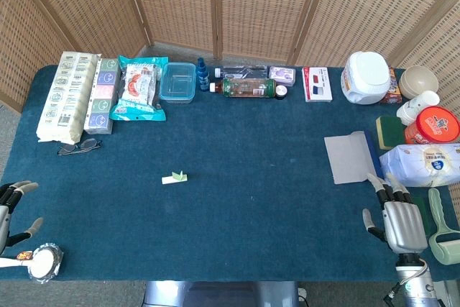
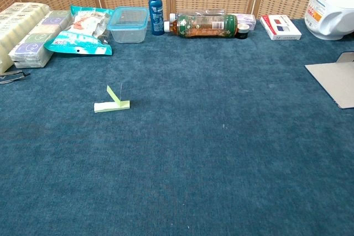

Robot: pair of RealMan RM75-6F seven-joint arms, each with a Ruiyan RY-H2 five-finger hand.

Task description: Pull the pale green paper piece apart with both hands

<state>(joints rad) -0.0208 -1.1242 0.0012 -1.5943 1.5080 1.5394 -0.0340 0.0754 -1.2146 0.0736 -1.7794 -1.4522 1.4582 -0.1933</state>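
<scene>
Paper (image 1: 175, 177) sat untouched and whole, left of center on the worktop (image 1: 259, 199). Left hand (image 1: 14, 210) and right hand (image 1: 399, 217) rested at the edges, fingers spread, holding nothing. Basically 0 progress.

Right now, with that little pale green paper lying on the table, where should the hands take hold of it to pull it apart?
The pale green paper piece is a flat strip with a flap sticking up mid-length. Probably best: left hand pinches the left end, right hand the right end, both coming from above, since the ends lie flat on the blue table.
</scene>
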